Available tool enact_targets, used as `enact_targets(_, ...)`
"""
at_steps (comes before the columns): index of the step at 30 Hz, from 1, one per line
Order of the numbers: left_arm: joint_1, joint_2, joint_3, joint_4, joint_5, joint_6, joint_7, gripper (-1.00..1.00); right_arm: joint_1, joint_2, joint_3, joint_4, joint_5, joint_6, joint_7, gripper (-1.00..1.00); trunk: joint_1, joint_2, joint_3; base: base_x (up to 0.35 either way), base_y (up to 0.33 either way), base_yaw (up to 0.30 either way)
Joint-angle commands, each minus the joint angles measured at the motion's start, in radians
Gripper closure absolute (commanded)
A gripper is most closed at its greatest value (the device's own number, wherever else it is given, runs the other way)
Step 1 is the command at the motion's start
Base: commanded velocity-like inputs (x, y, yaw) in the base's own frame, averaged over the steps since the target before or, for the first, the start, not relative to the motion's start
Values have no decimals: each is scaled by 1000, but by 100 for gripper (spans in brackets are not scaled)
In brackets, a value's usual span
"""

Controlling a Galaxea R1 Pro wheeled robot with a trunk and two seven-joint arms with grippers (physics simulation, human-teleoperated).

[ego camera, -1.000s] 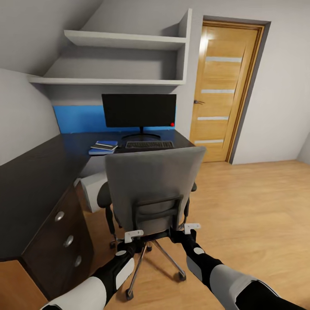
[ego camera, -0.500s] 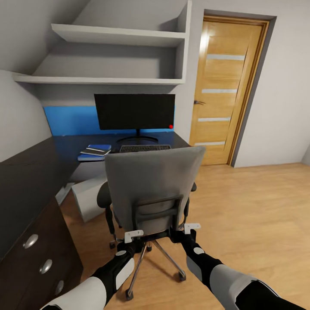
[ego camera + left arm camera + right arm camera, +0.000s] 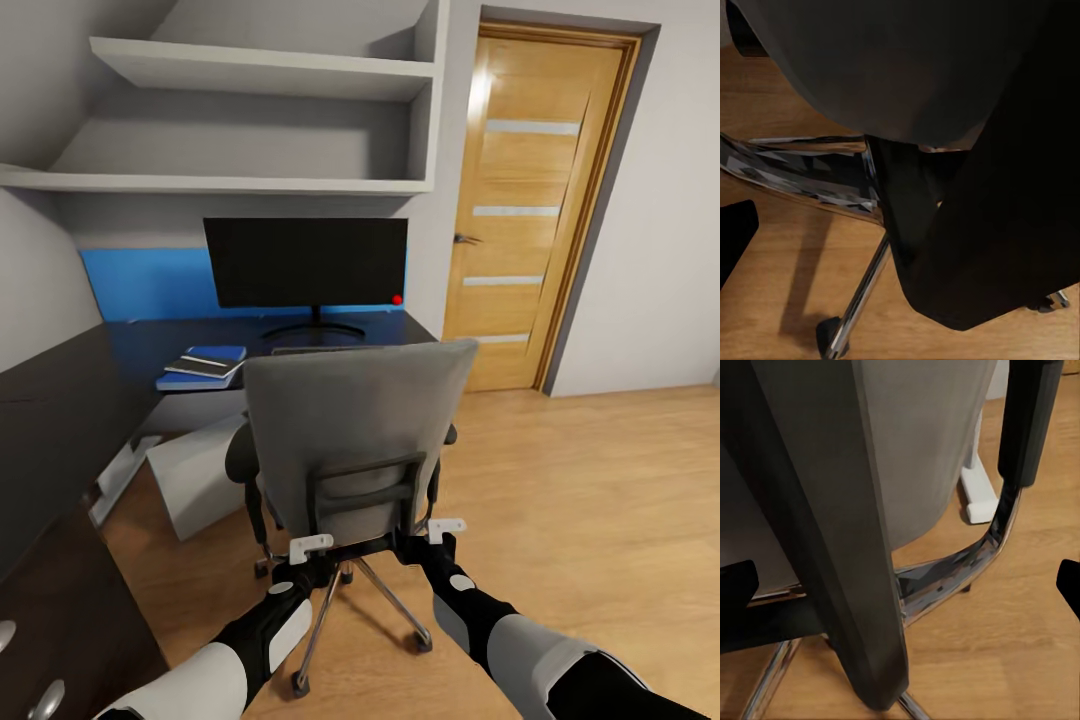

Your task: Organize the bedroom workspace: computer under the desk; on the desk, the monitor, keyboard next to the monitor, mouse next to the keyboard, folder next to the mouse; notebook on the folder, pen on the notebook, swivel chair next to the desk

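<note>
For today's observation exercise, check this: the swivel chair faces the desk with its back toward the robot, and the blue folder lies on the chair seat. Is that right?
Not quite. The head view shows the blue folder lying on the desk, left of the monitor, with the notebook on it. The swivel chair does face the desk with its back toward the robot.

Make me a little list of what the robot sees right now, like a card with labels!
room: bedroom with a wooden door
chair: grey swivel chair, back toward the robot
left gripper: at the chair's lower back
right gripper: at the chair's lower back
desk: black top, beyond the chair
monitor: upright on the desk
blue folder: on the desk, notebook on top
computer: under the desk
</note>
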State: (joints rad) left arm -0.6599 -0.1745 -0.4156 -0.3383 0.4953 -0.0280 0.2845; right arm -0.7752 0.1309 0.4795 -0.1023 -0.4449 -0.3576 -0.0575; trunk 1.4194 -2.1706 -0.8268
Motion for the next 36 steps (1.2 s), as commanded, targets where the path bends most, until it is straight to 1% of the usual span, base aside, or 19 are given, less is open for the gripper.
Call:
enact_targets(1,-1,0,3,1,-3,-3,13,-100,-1,0,-27,1,-17,-6,-12,-100,0,0,-1,299,0,0)
enact_targets(2,-1,0,-1,-1,1,-9,12,-100,-1,0,3,0,-11,-8,-11,-100,0,0,-1,0,0,0)
enact_targets(3,-1,0,-3,-3,5,-14,10,-100,0,4,11,2,-7,-13,-11,-100,0,0,-1,0,0,0)
enact_targets(5,-1,0,-4,-3,6,-25,10,-100,0,5,2,2,-7,-16,-10,-100,0,0,-1,0,0,0)
enact_targets(7,-1,0,-5,-3,7,-25,9,-100,0,6,6,3,-5,-16,-9,-100,0,0,-1,0,0,0)
enact_targets(10,-1,0,-8,-4,10,-25,7,-100,1,0,13,2,-3,-16,-8,-100,0,0,-1,0,0,0)
enact_targets(18,-1,1,-9,-4,10,-26,5,-100,2,-5,16,1,-2,-17,-7,-100,0,0,-1,7,0,0)
enact_targets(23,-1,1,-9,-4,10,-26,5,-100,2,-4,17,1,-1,-17,-7,-100,0,0,-1,183,0,0)
enact_targets(27,-1,1,-9,-4,10,-26,5,-100,2,-4,24,1,-1,-17,-7,-100,0,0,-1,52,0,0)
enact_targets(31,-1,1,-9,-4,10,-26,5,-100,2,-4,23,1,-1,-17,-7,-100,0,0,-1,6,0,0)
enact_targets(33,-1,1,-9,-4,10,-26,5,-100,2,-4,16,1,-1,-17,-7,-100,0,0,-1,37,0,0)
enact_targets(36,-1,1,-10,-4,10,-27,5,-100,2,-4,16,1,-1,-17,-7,-100,0,0,-1,203,0,0)
